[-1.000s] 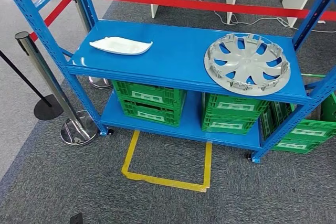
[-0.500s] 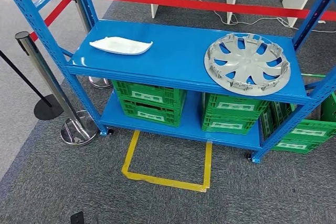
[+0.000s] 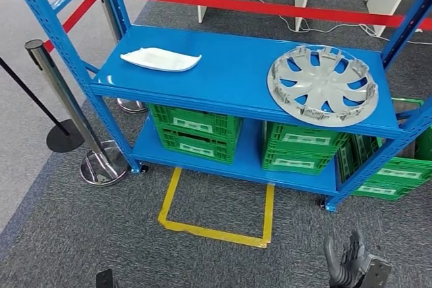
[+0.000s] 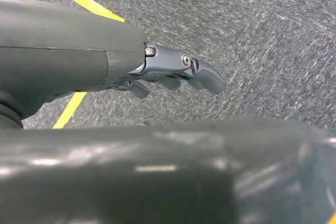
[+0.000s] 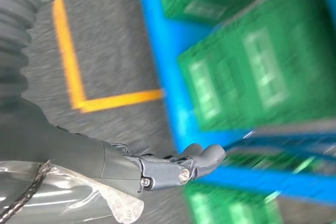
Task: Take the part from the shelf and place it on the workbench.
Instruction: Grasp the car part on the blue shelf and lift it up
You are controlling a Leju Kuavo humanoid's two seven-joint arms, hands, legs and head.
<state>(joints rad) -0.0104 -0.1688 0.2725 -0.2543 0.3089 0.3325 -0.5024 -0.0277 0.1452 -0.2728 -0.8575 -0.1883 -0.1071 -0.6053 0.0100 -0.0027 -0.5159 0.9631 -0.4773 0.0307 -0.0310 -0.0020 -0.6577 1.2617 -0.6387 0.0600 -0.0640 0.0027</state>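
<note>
A blue shelf (image 3: pixel 234 75) stands in front of me. On its top board lie a white curved part (image 3: pixel 160 59) at the left and a round grey wheel cover (image 3: pixel 322 85) at the right. My right hand (image 3: pixel 352 266) shows at the bottom right of the head view, low over the carpet and well short of the shelf. Its fingers are apart and hold nothing. The right wrist view shows that hand (image 5: pixel 174 166) empty, with blurred green crates (image 5: pixel 253 66) beyond it. My left hand (image 4: pixel 174 71) hangs over the carpet with fingers stretched out and nothing in them.
Green crates (image 3: pixel 196 130) fill the lower board, and more crates (image 3: pixel 397 173) stand to the right of the shelf. A yellow tape square (image 3: pixel 219 233) marks the carpet before the shelf. Chrome stanchions (image 3: pixel 66 109) with a red belt (image 3: pixel 264 7) stand at the left and behind.
My right hand has risen into the bottom right of the head view. The whole picture has shifted slightly; the things on the shelf have not moved.
</note>
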